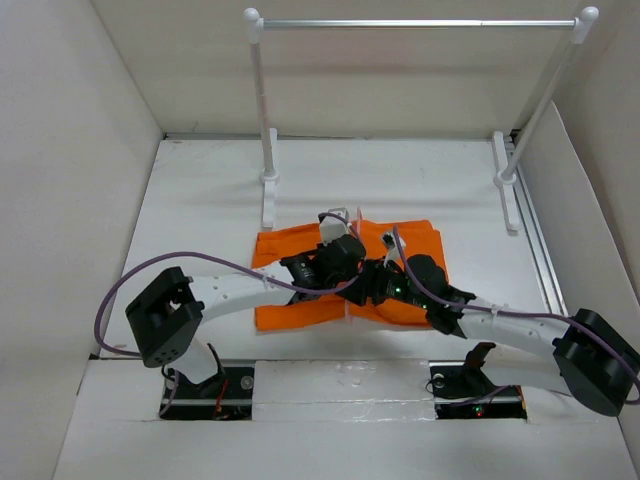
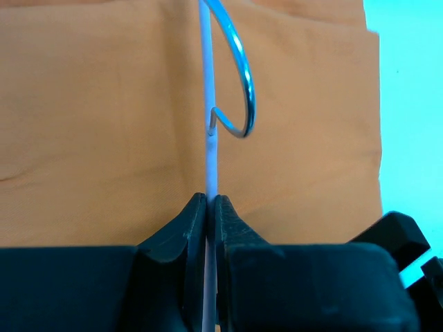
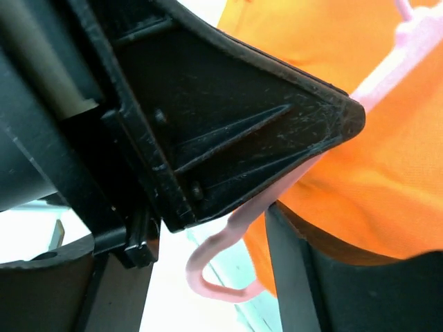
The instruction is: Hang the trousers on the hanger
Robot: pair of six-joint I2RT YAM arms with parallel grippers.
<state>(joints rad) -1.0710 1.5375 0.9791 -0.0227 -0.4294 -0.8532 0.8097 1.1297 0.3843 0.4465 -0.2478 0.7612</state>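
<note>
One pair of trousers (image 1: 290, 312) lies spread on the table (image 1: 200, 200), the hanger (image 2: 210, 155) resting on it, hook pointing up. The left gripper (image 2: 211, 207) has its fingers pressed together on the hanger's shoulder. The right gripper (image 3: 277, 204) straddles a pink corner and cloth; clamped or not, I cannot tell. Lifted now, the shoulder could swivel in that pinch and the cloth slide off.
</note>
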